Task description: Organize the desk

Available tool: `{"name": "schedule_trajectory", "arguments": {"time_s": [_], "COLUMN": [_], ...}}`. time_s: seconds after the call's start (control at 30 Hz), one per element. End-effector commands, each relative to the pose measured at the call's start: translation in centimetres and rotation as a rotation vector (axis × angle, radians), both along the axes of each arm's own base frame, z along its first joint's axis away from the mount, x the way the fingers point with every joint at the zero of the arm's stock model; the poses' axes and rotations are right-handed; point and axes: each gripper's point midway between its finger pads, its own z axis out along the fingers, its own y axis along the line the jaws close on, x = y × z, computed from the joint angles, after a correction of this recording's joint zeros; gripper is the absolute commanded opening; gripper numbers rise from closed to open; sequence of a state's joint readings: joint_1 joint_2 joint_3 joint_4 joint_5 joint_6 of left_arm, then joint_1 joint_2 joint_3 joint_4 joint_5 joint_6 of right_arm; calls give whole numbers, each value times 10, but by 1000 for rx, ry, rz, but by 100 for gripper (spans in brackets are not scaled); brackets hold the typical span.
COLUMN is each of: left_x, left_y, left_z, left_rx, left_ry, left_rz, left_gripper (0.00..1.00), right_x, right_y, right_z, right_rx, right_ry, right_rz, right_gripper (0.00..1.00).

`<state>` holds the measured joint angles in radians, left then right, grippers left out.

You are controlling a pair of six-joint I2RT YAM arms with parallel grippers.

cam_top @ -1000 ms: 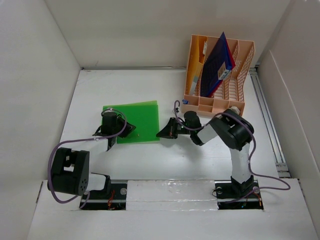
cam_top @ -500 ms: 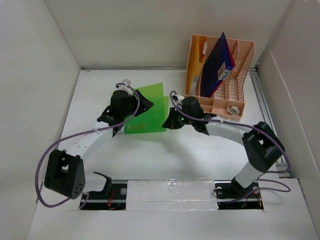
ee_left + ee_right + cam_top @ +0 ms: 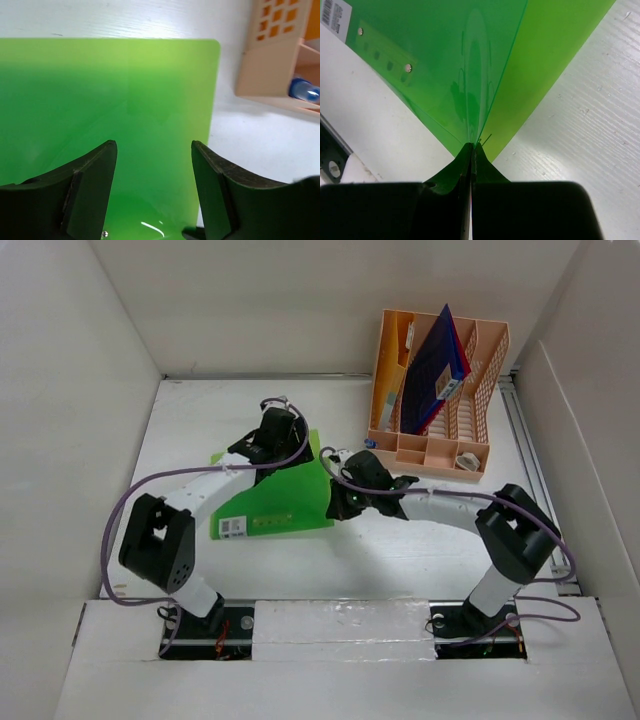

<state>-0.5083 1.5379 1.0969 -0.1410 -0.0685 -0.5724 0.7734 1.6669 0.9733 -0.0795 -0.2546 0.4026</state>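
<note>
Table (image 3: 400, 560) tidying looks partly done. A peach slotted file rack (image 3: 482, 368) stands at the far corner of the white table and already holds a dark blue folder (image 3: 435, 365) upright in its slots, plus a pale item beside it too small to name. Small things sit in the rack's low front compartments, among them a blue-capped object (image 3: 302, 92).

What remains loose is the green plastic folder (image 3: 280, 500), which sits just beside the rack's front corner, on the side away from the metal rail. It is tilted up off the table, and its barcode label (image 3: 233, 526) is at the corner farthest from the rack.

The right claw (image 3: 337, 503) is pinched tight on the folder's edge nearest the rack. The right wrist view shows the two green leaves fanning out from between the closed fingers. The left claw (image 3: 288, 447) hangs over the folder's far edge with its fingers (image 3: 95, 175) spread apart, gripping nothing.

The folder is not yet in the rack, so the likely remaining job is to swing it over to the rack and drop it into a free slot.
</note>
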Motion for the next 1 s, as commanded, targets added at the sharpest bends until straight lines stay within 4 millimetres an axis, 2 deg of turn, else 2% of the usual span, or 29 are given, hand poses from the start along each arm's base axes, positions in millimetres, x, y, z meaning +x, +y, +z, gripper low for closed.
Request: {"name": "schedule_trajectory", "arguments": {"time_s": [0.0,0.07,0.1,0.13,0.17,0.2,0.23,0.27,0.3,0.37,0.4,0.43,0.47,0.5,0.53,0.57,0.67,0.73,0.77,0.83,0.87,0.93,0.97], "left_x": [27,38,47,52,56,58,58,59,61,54,59,53,61,61,55,58,69,67,70,68,70,60,61], "left_y": [7,8,5,0,-7,-28,-29,-37,-52,-63,-63,-64,-64,-67,-62,-61,-59,-57,-64,-63,-69,-70,-72], "left_z": [29,31,45,49,45,49,49,39,53,39,46,40,42,41,32,25,24,13,19,11,20,12,16], "left_rx": [61,92,84,78,73,26,26,23,-18,28,58,86,134,155,189,210,251,284,284,333,344,417,436], "left_ry": [-75,-80,-112,-127,-125,-124,-124,-93,-101,-55,-74,-48,-59,-52,-2,19,19,69,57,81,60,101,87], "left_rz": [54,74,76,54,29,-75,-76,-119,-179,-239,-223,-236,-222,-228,-232,-224,-203,-211,-221,-242,-248,-275,-272], "left_gripper": [58,60,60,61,62,63,63,63,63,64,64,64,65,66,66,66,67,68,69,69,69,69,69], "right_x": [2,-2,-4,-1,-2,2,2,2,2,3,4,3,4,5,6,4,7,3,3,3,1,2,2], "right_y": [-6,-13,-16,-21,-26,-39,-39,-44,-46,-47,-47,-45,-43,-42,-41,-37,-38,-34,-34,-34,-32,-31,-30], "right_z": [0,-7,-10,-11,-13,-12,-12,-10,-1,9,12,15,17,18,17,18,21,23,22,19,20,21,20], "right_rx": [-63,-72,-75,-87,-105,-153,-154,-167,-156,-142,-134,-121,-113,-111,-111,-110,-102,-82,-85,-105,-108,-101,-101], "right_ry": [-77,-70,-59,-73,-72,-113,-113,-119,-141,-167,-172,-172,-174,-176,-177,-184,-203,-205,-205,-213,-221,-224,-224], "right_rz": [-25,-50,-69,-93,-109,-160,-161,-171,-173,-179,-178,-174,-173,-174,-173,-163,-174,-159,-157,-159,-156,-160,-156], "right_gripper": [0,0,0,0,0,0,0,0,0,0,0,0,0,0,0,0,0,0,0,0,0,0,0]}}
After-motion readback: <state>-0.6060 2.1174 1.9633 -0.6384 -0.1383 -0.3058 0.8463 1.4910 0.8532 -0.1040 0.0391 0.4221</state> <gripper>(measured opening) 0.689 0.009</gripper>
